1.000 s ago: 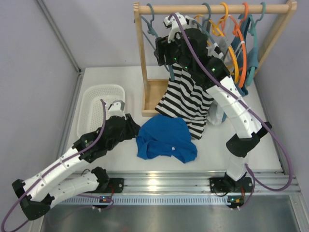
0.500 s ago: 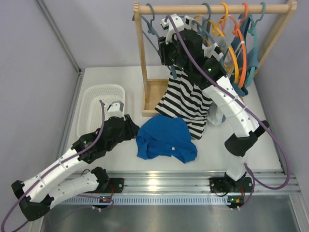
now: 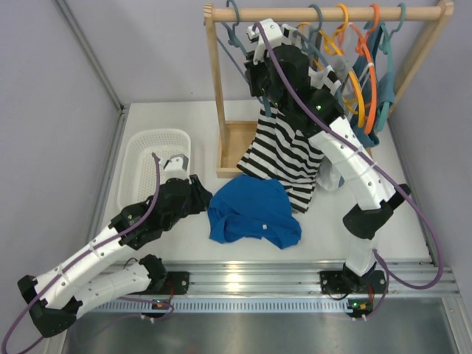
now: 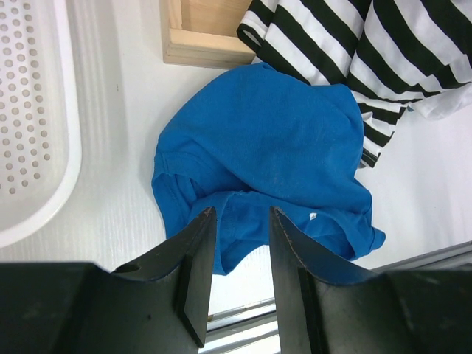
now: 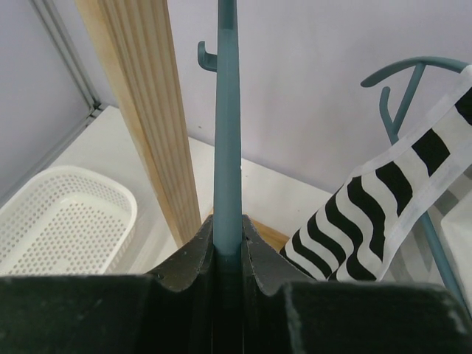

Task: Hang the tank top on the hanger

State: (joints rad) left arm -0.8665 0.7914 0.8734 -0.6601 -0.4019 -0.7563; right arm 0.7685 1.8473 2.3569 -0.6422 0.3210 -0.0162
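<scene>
Tank top colour: the tank top [image 4: 273,147] is a plain, bright royal blue, with a small white tag [image 4: 313,216] near one hem.
Tank top shape: crumpled into a rounded heap with folds and a rolled edge; neither straps nor neckline are laid out.
Tank top place: on the white table [image 3: 184,122], between the two arms, just in front of the wooden base [image 4: 206,37] of the rack.
Tank top neighbours: its far edge meets the hem of the striped top [image 4: 354,44], which hangs from the rail [image 3: 324,13]; the white basket [image 4: 29,110] lies apart to its left.
Hanger: the hanger [image 5: 227,110] is thin and slate-blue, and the right wrist camera sees it edge-on as a straight upright bar beside the wooden post [image 5: 140,110].
Hanger place: up at the left end of the rail, its hook over the rail in the top view.
Right gripper: the right gripper [image 5: 227,243] is clenched on the hanger, with both fingers pressed against the bar.
Left gripper: the left gripper [image 4: 240,215] is released, with its jaws parted above the near edge of the tank top; they do not touch the cloth.
</scene>
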